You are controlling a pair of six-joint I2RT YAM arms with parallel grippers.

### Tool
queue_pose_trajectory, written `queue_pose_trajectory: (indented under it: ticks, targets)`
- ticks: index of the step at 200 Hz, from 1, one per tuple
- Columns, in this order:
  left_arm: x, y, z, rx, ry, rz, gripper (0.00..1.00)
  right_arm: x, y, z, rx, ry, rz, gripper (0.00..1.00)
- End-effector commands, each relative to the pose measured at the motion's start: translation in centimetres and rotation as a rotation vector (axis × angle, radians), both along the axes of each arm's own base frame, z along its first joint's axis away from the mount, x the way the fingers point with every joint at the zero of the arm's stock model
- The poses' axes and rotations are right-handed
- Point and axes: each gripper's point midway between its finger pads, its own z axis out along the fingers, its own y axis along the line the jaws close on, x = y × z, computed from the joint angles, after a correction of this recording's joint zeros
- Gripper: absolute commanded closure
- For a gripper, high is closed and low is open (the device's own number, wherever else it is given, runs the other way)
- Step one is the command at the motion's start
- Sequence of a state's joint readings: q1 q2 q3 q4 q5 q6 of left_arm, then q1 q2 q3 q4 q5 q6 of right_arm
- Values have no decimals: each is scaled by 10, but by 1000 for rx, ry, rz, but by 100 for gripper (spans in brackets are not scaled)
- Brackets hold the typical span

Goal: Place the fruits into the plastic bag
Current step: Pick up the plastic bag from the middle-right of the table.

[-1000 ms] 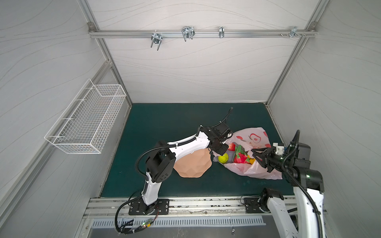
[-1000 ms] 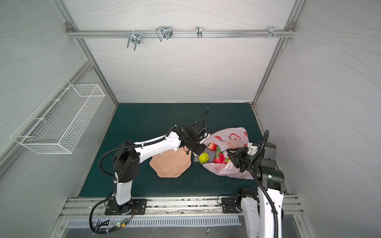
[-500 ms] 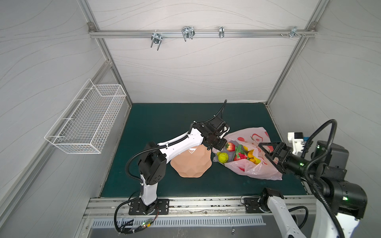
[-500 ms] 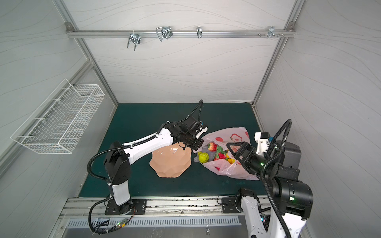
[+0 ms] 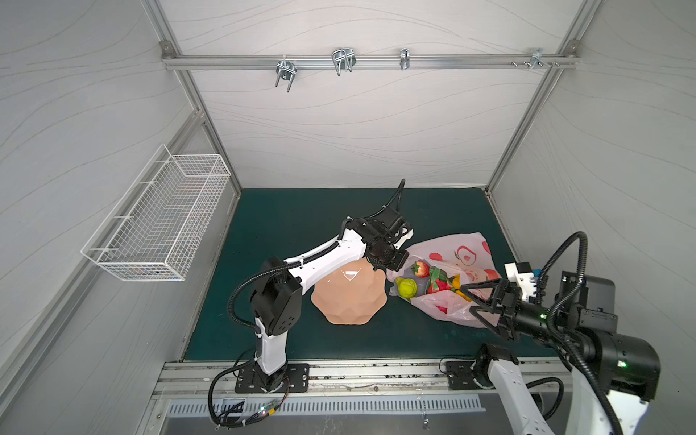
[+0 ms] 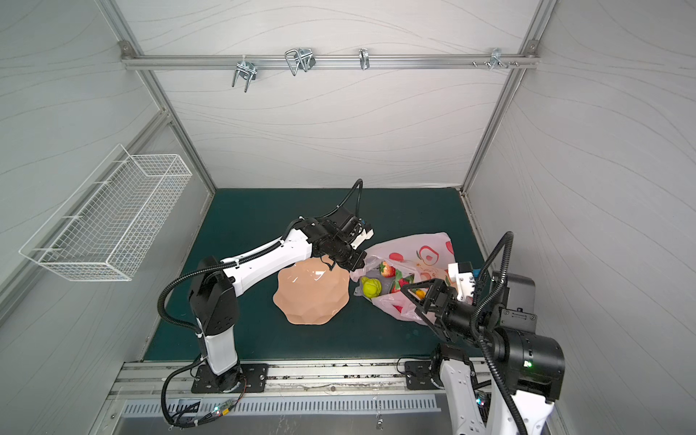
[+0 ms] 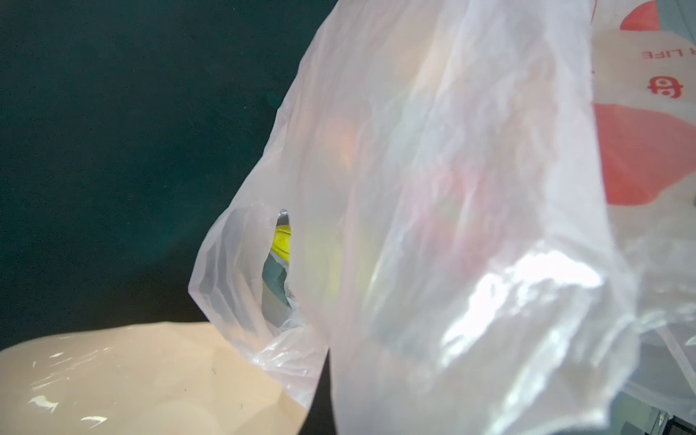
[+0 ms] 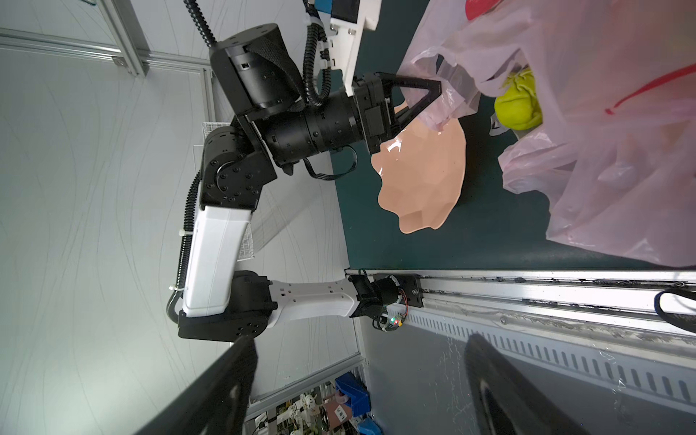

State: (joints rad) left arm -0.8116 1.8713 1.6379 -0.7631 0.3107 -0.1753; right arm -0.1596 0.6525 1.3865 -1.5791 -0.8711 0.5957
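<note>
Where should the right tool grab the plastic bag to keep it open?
Probably the slack near rim of the plastic bag, beside the yellow-green fruit, coming down from above: the left tool pinches the far rim, and this one sags on the mat.

the plastic bag (image 7: pixel 452 226) runs off the edges of the left wrist view, and the fruits (image 7: pixel 282 241) behind its film are just blurry colour smears. right wrist view: the right gripper (image 8: pixel 359 339) is cut off by the edge, its fingers (image 8: pixel 233 376) dark and out of focus.
</note>
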Motion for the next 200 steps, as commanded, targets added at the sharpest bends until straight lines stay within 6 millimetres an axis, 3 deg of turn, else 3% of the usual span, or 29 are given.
queue_pose_trajectory:
  ticks: [1,29,98,113,139,159,200]
  targets:
    - [1,-7,9,-31,2,-31,100,-3,0,-6,-7,43,18,11]
    - [0,-8,4,-30,20,-33,100,8,-7,-9,-52,49,-3,1]
    - [2,-11,1,-45,48,-26,100,36,-14,-27,-142,88,-13,1]
    - [2,-11,-1,-43,51,-26,100,48,-4,-33,-237,90,39,1]
    - [6,-10,-2,-43,63,-5,100,60,22,-38,-591,15,89,1]
    - [7,-10,-1,-60,77,10,100,63,35,-48,-694,54,52,1]
    - [9,-9,-1,-80,90,18,100,64,15,-78,-766,94,-74,1]
